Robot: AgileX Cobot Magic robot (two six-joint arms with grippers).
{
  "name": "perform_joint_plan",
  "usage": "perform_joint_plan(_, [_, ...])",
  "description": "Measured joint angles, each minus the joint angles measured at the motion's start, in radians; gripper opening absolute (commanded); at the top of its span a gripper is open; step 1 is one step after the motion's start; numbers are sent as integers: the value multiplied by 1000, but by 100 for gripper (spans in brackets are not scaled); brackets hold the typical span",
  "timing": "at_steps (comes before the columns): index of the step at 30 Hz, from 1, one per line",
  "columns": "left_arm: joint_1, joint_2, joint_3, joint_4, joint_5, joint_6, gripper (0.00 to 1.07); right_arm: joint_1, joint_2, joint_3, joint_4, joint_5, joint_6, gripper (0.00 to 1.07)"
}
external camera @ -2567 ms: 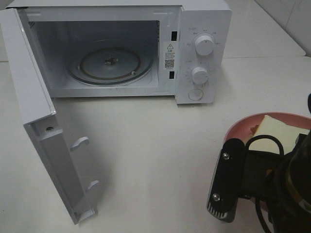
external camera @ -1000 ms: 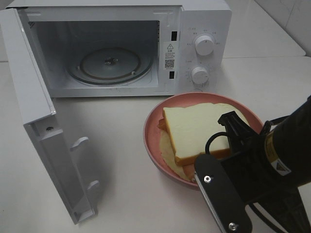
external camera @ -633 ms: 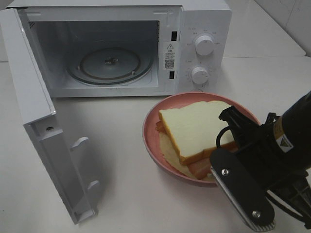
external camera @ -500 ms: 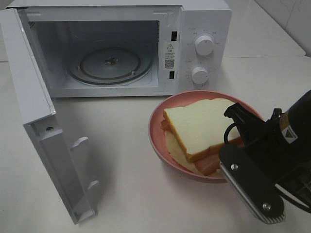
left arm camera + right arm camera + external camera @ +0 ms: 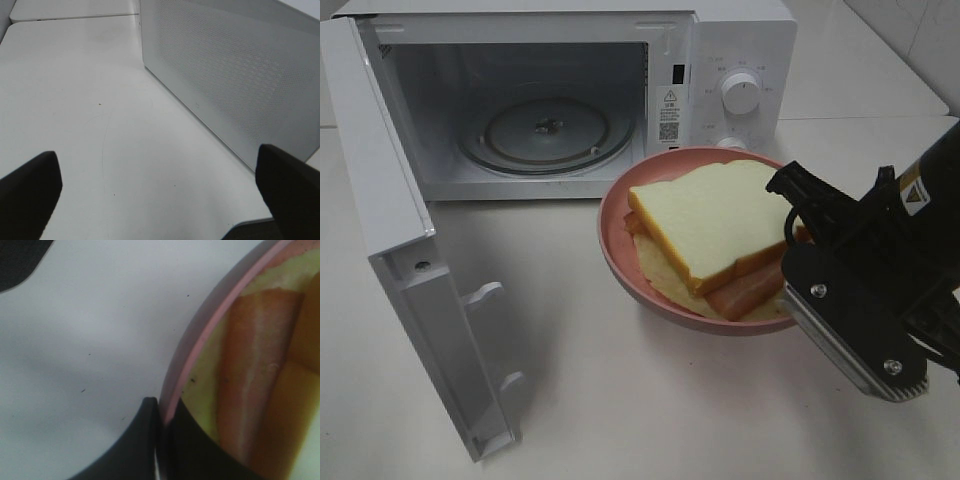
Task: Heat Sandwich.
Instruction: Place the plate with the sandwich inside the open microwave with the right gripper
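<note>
The round pink plate (image 5: 612,240) carrying the thick pale-bread sandwich (image 5: 705,215) is now closer to the open white microwave (image 5: 740,40) than half a second ago. I see my right fingers (image 5: 137,450) clamped on the plate's rim, arm reaching in low. My left fingers (image 5: 30,192) are spread wide.

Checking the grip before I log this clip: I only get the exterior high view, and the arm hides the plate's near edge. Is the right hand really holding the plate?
Observer: Yes. The right wrist view shows the right hand shut on the rim of the pink plate, one finger inside, one outside.
Operator: Touching the sandwich?
Observer: The sandwich lies right beside the inner finger; contact I cannot tell.
Operator: And the left hand?
Observer: Open, empty, above the table beside a white perforated panel.
</note>
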Motion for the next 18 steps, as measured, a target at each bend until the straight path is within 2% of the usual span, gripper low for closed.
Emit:
perform_joint_plan(13, [0, 0, 0, 0, 0, 0, 98, 0, 1, -46, -39, 56, 5, 1])
perform_joint_plan(18, [0, 0, 0, 0, 0, 0, 98, 28, 23, -46, -42, 58, 7, 1])
